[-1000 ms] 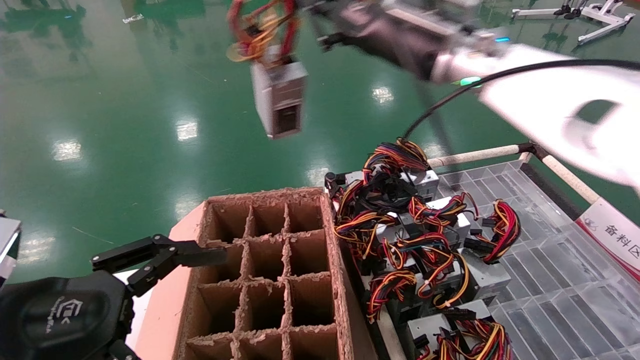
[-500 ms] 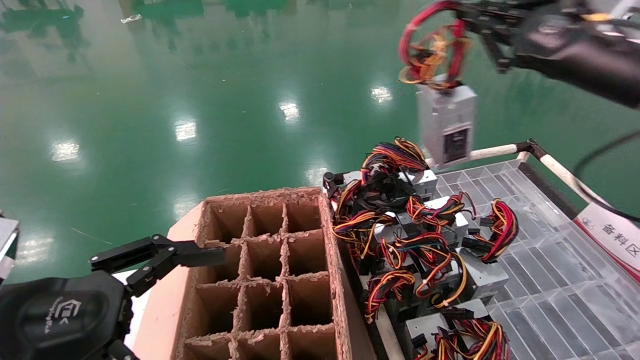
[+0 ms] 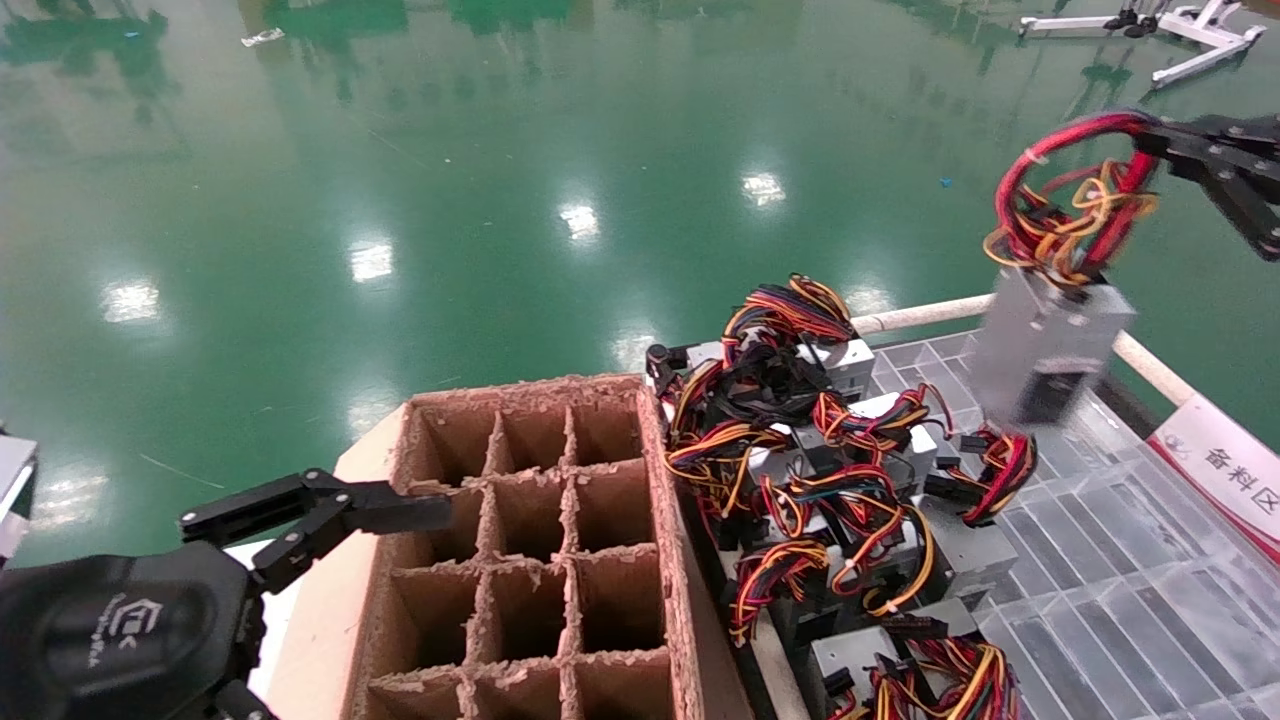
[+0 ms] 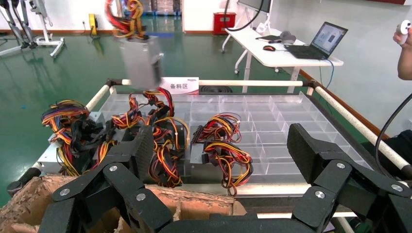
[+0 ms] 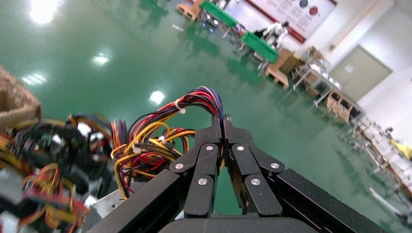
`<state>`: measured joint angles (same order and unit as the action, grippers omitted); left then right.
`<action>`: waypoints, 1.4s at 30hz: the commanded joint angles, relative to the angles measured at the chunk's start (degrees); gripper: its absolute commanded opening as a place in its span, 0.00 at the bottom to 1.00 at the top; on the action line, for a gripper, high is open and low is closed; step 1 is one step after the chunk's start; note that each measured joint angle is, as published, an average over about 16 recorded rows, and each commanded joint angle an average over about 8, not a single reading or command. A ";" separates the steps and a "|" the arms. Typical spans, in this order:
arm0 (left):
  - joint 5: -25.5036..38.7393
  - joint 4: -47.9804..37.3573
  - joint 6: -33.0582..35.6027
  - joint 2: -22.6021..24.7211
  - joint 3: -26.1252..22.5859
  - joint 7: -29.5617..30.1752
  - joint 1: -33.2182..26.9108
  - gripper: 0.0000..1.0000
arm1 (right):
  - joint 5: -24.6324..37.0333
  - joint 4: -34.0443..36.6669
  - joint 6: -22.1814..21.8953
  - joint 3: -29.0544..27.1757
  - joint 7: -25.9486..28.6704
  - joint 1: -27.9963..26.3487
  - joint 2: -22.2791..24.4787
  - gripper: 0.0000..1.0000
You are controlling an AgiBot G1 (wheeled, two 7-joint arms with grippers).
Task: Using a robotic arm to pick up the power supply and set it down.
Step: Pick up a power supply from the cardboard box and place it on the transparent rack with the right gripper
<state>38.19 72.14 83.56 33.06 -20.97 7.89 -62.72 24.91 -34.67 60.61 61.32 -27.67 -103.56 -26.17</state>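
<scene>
Dangling from right gripper (image 3: pixel 1150 140) (wires pinched, seemingly): power supply (image 3: pixel 1045 350)

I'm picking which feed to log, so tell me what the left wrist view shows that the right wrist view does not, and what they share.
Only the left wrist view: the open left claw by the cardboard divider box, the clear tray with its white label, and a desk with a laptop.
Only the right wrist view: the right claw shut on the wire bundle.
Both: the lifted power supply and the pile of power supplies.
</scene>
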 commanded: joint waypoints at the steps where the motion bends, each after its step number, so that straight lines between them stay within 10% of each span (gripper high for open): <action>1: 0.00 0.00 0.00 0.00 0.00 0.00 0.00 1.00 | 0.65 -0.79 0.44 0.56 1.49 0.13 2.27 0.00; 16: 0.00 0.00 0.00 0.00 -0.01 0.00 0.00 1.00 | 2.52 -8.43 2.64 3.47 9.67 2.54 12.52 0.00; 42: -0.01 0.00 -0.01 -0.01 -0.02 -0.01 0.00 1.00 | 11.06 -14.53 10.74 7.20 21.42 1.33 15.60 0.00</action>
<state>38.18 72.14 83.56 33.06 -20.99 7.88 -62.72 35.65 -48.91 71.08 68.50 -6.74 -102.01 -10.89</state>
